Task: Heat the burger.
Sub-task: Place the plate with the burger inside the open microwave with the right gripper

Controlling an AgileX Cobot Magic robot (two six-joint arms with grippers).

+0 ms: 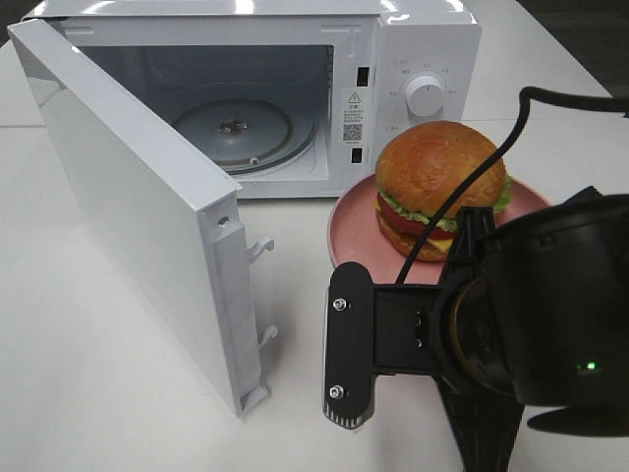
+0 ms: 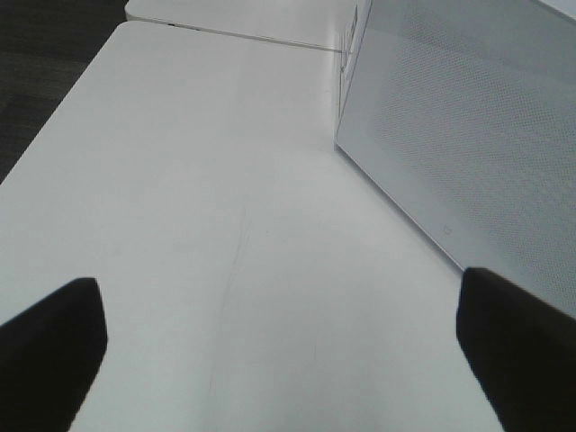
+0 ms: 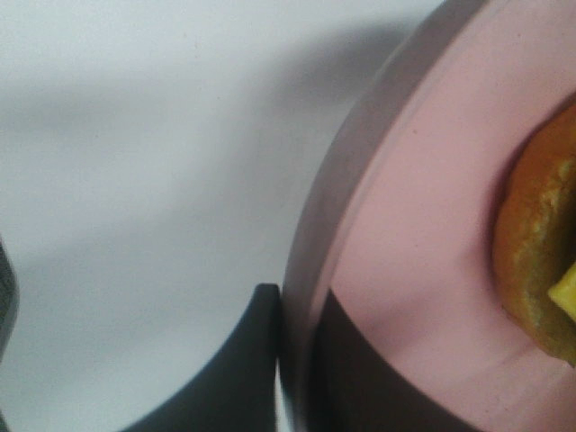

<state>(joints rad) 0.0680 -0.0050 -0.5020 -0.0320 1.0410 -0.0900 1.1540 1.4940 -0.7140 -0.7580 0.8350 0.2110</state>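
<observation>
the burger (image 1: 440, 187), with a glossy golden-brown domed bun, green lettuce, red tomato and yellow cheese, sits on a round pink plate (image 1: 349, 221) held above the white table (image 1: 98, 374). it is just in front of the control side of the white microwave oven (image 1: 423, 44), below the oven's round white dial (image 1: 426, 95). the microwave's white door (image 1: 128, 197) stands swung wide open to the left, and the round glass turntable (image 1: 234, 128) shows inside the cavity.

the right pincer (image 3: 295, 304) is clenched on the rim of the plate. in the right wrist view one dark finger lies outside the rim, over the table, and the other lies inside on the pink surface. the burger's bottom bun is near that finger but apart from it. in the high view this arm's black wrist body and cable cover the plate's near edge.

the left pincer (image 2: 283, 337) is released, its two dark fingers spread wide above bare table and grasping nothing. the door's pale, finely dotted face is off to one side of it.
</observation>
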